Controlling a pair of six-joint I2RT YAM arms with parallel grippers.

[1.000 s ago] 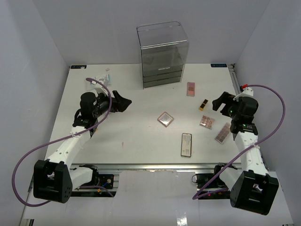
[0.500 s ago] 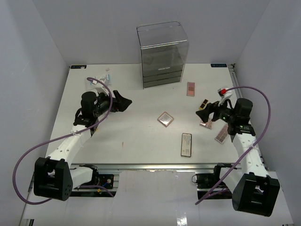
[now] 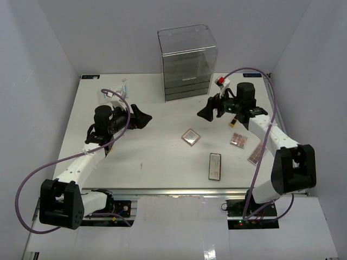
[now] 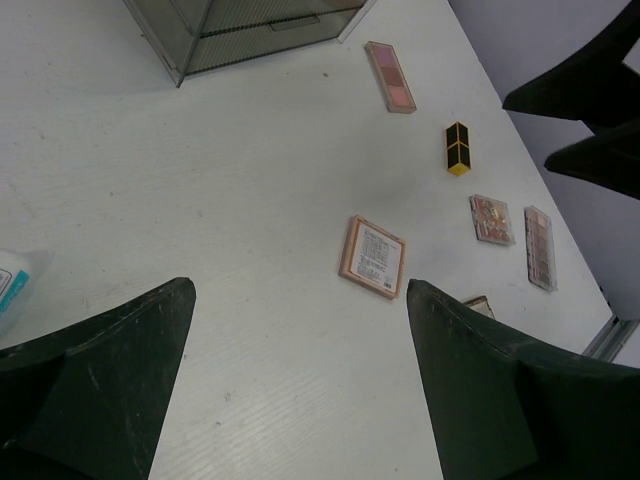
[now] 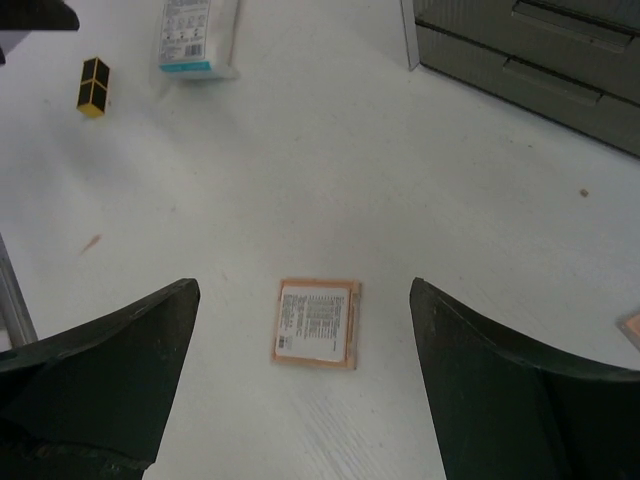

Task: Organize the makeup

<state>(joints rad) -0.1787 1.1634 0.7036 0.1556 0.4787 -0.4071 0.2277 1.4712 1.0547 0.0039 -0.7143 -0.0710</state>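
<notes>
The makeup lies across the right half of the white table. A square palette (image 3: 191, 136) lies label-up in the middle; it also shows in the left wrist view (image 4: 375, 257) and the right wrist view (image 5: 317, 323). A black compact (image 3: 215, 166) lies near the front. Two eyeshadow palettes (image 3: 238, 141) (image 3: 257, 153) lie at the right. A long pink palette (image 4: 390, 76) and a black-and-yellow tube (image 4: 457, 147) show in the left wrist view. Sachets (image 3: 114, 93) lie at the far left. My left gripper (image 3: 142, 118) (image 4: 298, 290) is open and empty. My right gripper (image 3: 205, 114) (image 5: 305, 285) is open and empty, above and behind the square palette.
The clear acrylic drawer box (image 3: 187, 62) stands at the back middle, drawers shut; its front shows in the right wrist view (image 5: 540, 70). A second small black-and-yellow tube (image 5: 93, 85) lies near the sachet (image 5: 198, 35). White walls enclose the table on three sides.
My right arm has swung from the table's right edge up and to the left, so its gripper now hangs over the middle near the drawer box. The left arm has barely moved.
</notes>
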